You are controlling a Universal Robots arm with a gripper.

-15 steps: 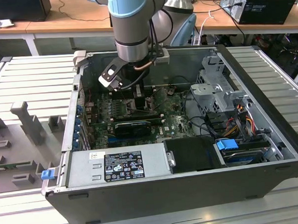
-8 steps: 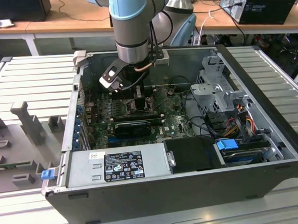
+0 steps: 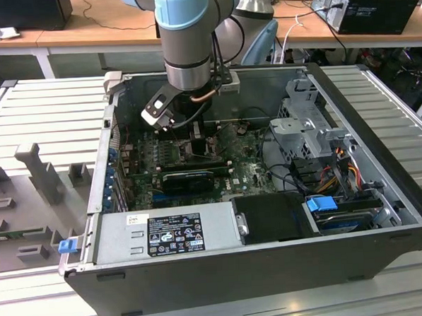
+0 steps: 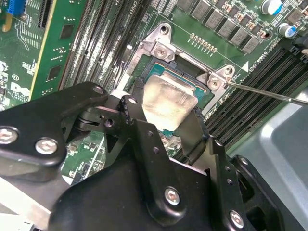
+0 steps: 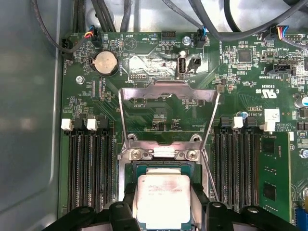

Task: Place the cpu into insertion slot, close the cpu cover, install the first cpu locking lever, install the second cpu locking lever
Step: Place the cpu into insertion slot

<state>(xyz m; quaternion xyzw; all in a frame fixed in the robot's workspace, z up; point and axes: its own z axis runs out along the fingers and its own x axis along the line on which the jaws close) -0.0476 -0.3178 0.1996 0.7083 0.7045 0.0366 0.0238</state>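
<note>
Slatted metal worktop (image 3: 377, 85) carries an open computer case (image 3: 274, 275); the arm (image 3: 187, 46) enters at twelve o'clock in the exterior view. The gripper (image 5: 163, 204) has its jaws clamped on the cpu (image 5: 162, 195), squarely over the insertion slot (image 5: 144, 167); the cpu cover (image 5: 168, 89) stands raised.

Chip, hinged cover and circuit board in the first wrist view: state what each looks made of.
The chip looks metal-topped: a dull beige-grey face with soft sheen. The cover seems thin bare sheet metal, silvery, with bright glints along its edges. The circuit board is probably a fibre laminate under glossy green coating, with fine tracks and soldered parts.
</note>
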